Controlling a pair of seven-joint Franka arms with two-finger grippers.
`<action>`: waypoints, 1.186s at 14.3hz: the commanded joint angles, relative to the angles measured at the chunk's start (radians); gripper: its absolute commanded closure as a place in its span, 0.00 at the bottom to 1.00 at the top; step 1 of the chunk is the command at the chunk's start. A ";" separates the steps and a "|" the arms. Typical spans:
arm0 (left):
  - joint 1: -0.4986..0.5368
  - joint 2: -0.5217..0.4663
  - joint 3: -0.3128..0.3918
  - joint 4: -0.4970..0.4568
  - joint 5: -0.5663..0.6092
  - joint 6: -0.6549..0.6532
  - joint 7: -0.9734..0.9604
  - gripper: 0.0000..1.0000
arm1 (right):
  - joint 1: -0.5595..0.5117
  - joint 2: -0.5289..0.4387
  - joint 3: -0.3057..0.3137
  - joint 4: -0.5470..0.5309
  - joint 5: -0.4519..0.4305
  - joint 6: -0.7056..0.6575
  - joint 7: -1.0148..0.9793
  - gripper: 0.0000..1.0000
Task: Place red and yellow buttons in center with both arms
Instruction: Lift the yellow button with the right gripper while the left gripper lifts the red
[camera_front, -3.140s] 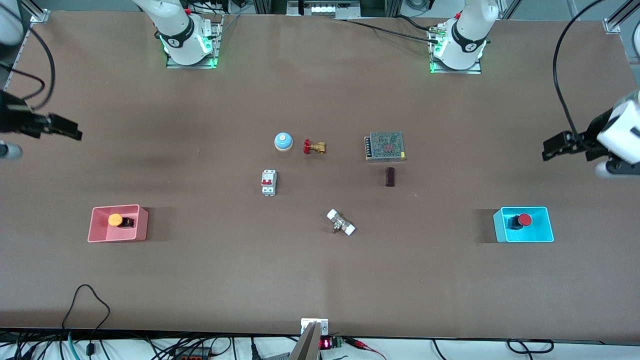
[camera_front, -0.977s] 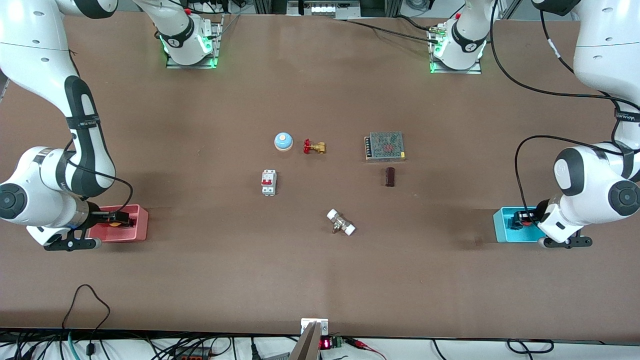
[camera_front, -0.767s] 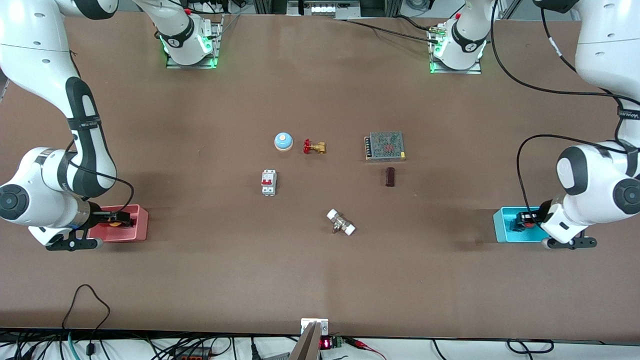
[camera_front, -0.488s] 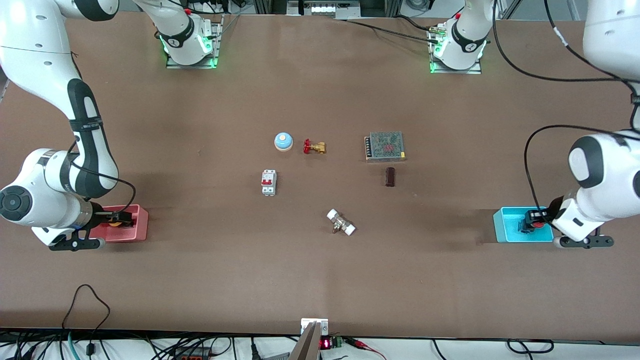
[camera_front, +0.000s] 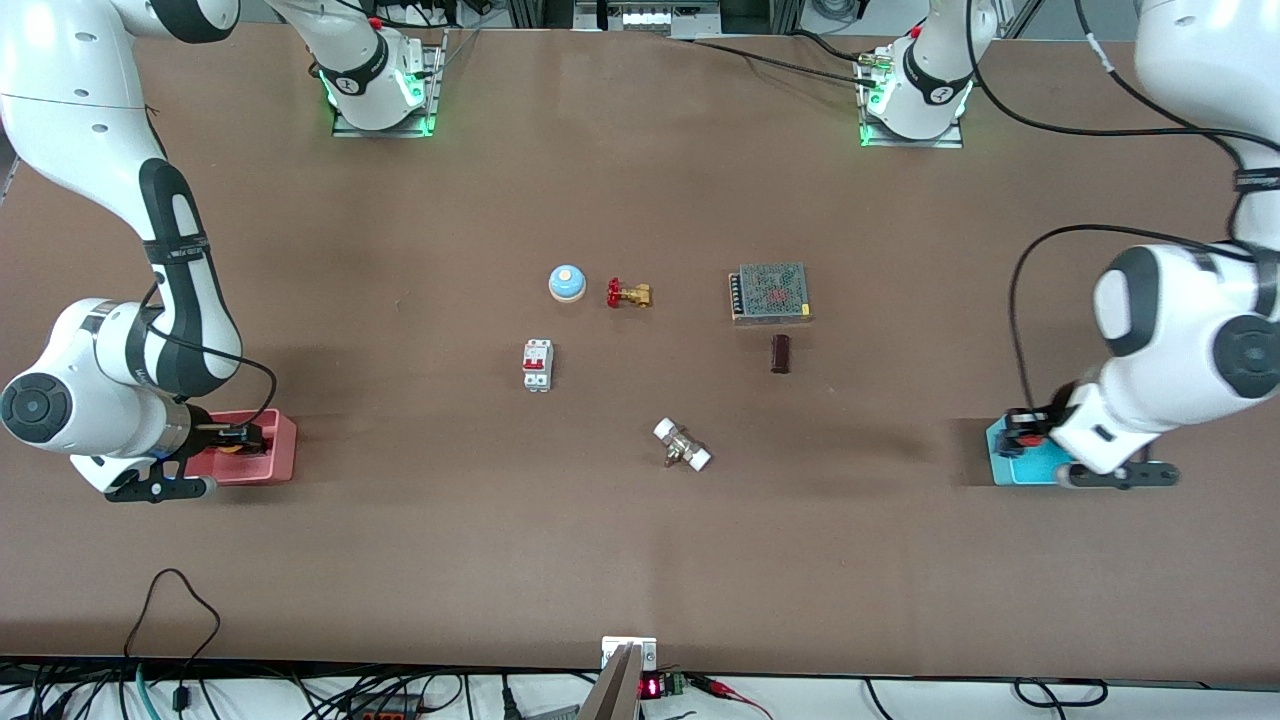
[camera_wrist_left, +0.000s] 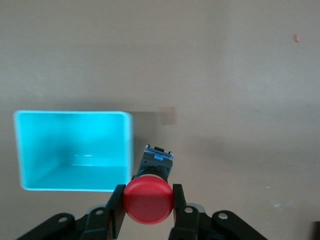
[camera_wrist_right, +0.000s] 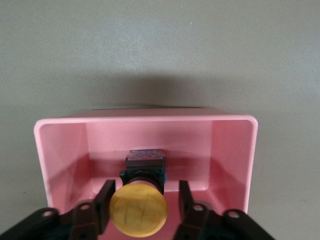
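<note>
The red button (camera_wrist_left: 148, 201) has a black body and is clamped by its cap in my shut left gripper (camera_wrist_left: 148, 190). It hangs over the brown tabletop just beside the cyan tray (camera_wrist_left: 72, 150), which is empty. In the front view the left gripper (camera_front: 1022, 432) is over the edge of the cyan tray (camera_front: 1005, 465) that faces the table's middle. The yellow button (camera_wrist_right: 138, 210) lies in the pink tray (camera_wrist_right: 145, 119). My right gripper (camera_wrist_right: 144, 186) is down in that tray, open, with a finger on each side of the cap and a gap at one side. It also shows in the front view (camera_front: 243, 437).
Around the table's middle lie a blue bell (camera_front: 567, 283), a brass valve with a red handwheel (camera_front: 628, 294), a white breaker (camera_front: 538, 365), a metal mesh box (camera_front: 770, 292), a dark brown block (camera_front: 780, 353) and a white-ended fitting (camera_front: 682, 446).
My left gripper has risen out of the cyan tray with the red button and shifted toward the table's middle. My right gripper has come down into the pink tray around the yellow button.
</note>
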 joint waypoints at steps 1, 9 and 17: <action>-0.064 0.033 0.002 -0.005 0.001 0.006 -0.102 0.69 | -0.003 0.014 0.007 0.027 -0.010 -0.002 -0.003 0.64; -0.155 0.160 0.000 -0.014 -0.004 0.130 -0.219 0.69 | -0.002 -0.018 0.001 0.111 -0.016 -0.102 -0.014 0.69; -0.155 0.159 0.000 -0.013 -0.004 0.130 -0.219 0.45 | 0.082 -0.132 0.011 0.189 0.001 -0.343 0.096 0.69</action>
